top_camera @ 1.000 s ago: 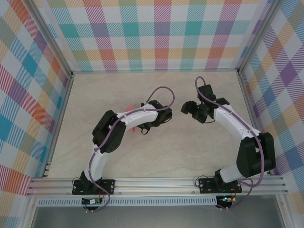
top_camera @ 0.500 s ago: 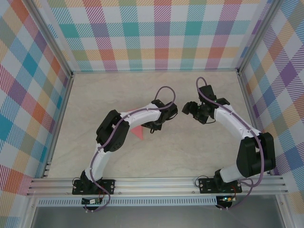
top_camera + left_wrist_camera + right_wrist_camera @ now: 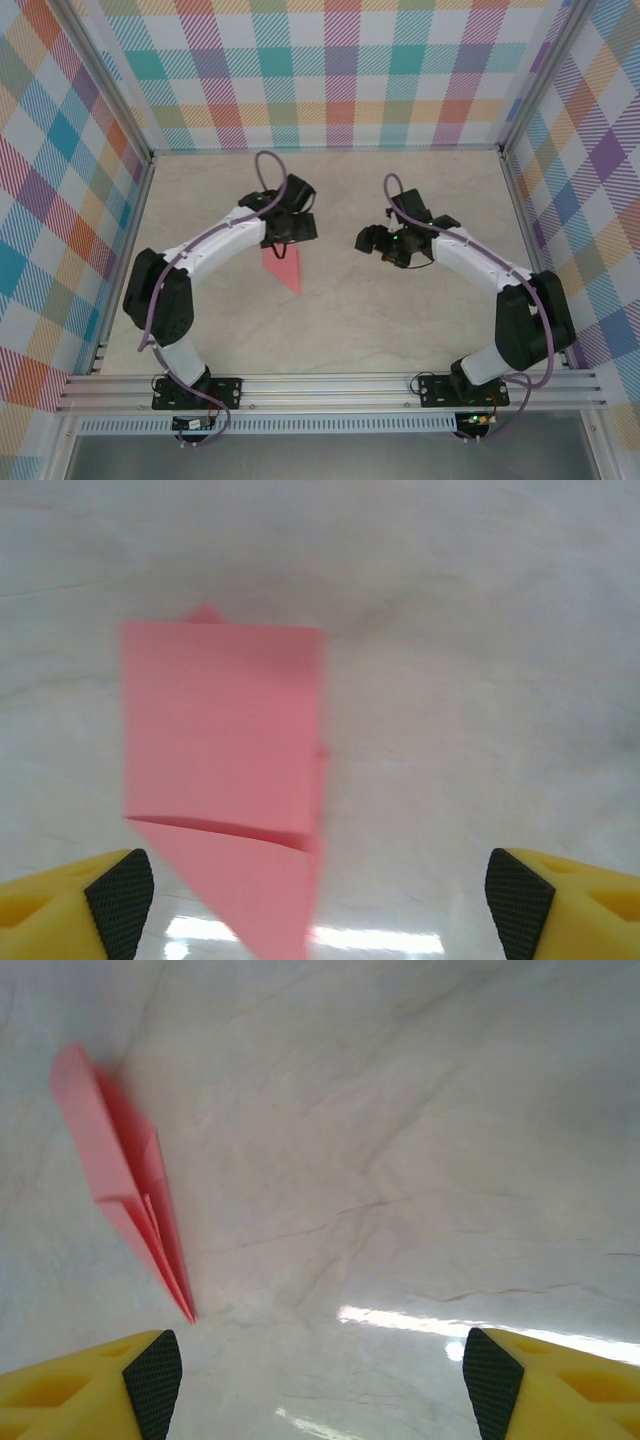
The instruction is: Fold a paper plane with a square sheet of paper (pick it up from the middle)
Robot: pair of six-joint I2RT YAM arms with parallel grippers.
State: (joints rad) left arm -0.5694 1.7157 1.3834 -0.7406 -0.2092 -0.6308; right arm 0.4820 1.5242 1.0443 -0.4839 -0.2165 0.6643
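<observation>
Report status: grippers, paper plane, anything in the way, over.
Left gripper open, empty, just by the paper plane. Right gripper open, empty, standing off. Plane lies folded on the table, free of both. Nothing in the way.

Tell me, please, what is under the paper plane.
The paper plane lies on the pale table; nothing sticks out around its edges. The spot directly beneath is covered by paper.
</observation>
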